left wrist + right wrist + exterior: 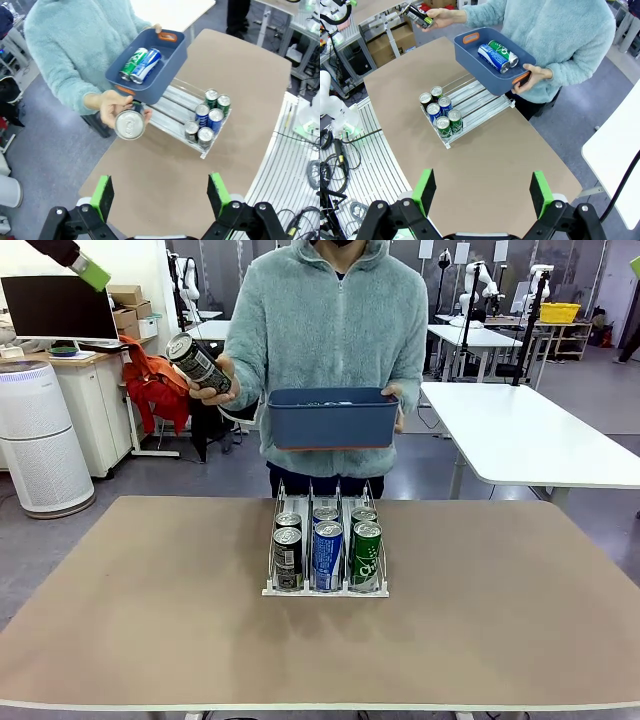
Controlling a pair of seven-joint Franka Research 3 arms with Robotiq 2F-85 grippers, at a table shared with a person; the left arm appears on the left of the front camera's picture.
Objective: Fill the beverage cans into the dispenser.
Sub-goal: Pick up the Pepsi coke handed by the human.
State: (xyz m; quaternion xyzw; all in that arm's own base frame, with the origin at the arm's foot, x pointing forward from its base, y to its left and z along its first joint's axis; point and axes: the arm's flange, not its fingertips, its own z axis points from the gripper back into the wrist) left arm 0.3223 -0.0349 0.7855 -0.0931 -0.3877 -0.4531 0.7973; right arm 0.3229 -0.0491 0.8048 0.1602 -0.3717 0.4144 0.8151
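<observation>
Green-padded left pincer (pixel 161 192) and right pincer (pixel 482 191): both spread, empty, above the desk (pixel 150 630). Dispenser (pixel 325 592) sits by the far edge's middle, six beverage cans (pixel 327 555) at its front lip. Person's hand (pixel 213 390) holds a dark can (pixel 197 363) beyond that edge.

I saw the dispenser (pixel 325 591) on the table (pixel 140 620), six cans (pixel 327 552) at its front. At its 12 o'clock the person's tub (pixel 332 420) held two cans (pixel 497 54); another can (pixel 198 364) was held at the tub's 10 o'clock.
</observation>
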